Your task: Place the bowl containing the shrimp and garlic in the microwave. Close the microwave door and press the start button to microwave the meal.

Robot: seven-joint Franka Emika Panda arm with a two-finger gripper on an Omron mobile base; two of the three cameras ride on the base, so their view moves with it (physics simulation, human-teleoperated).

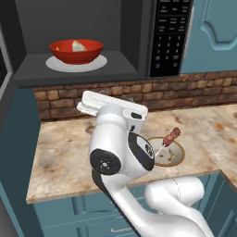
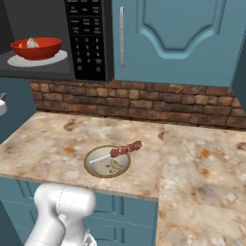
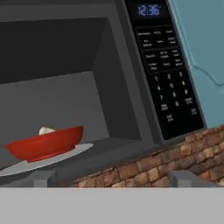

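Observation:
The red-orange bowl (image 1: pixel 76 52) (image 2: pixel 36 48) (image 3: pixel 46 144) sits on the white turntable plate (image 1: pixel 98 65) (image 3: pixel 72 153) inside the open microwave (image 1: pixel 132 28) (image 3: pixel 113 65). The white garlic (image 1: pixel 77 46) (image 2: pixel 32 43) (image 3: pixel 45 130) pokes above the bowl's rim; the shrimp is hidden inside it. The microwave door (image 1: pixel 3 69) stands swung out at the left edge. The black keypad panel (image 1: pixel 169 37) (image 2: pixel 86 41) (image 3: pixel 168 83) is to the right of the cavity. My gripper (image 3: pixel 114 180) is open and holds nothing, below and in front of the cavity, apart from the bowl.
A tan plate (image 1: pixel 176 157) (image 2: pixel 103 166) with a brown meat skewer (image 1: pixel 172 135) (image 2: pixel 126 149) lies on the marble counter (image 2: pixel 192 158) below. A brick backsplash (image 2: pixel 158 103) runs behind it. A blue cabinet door (image 2: pixel 178 38) hangs to the right of the microwave.

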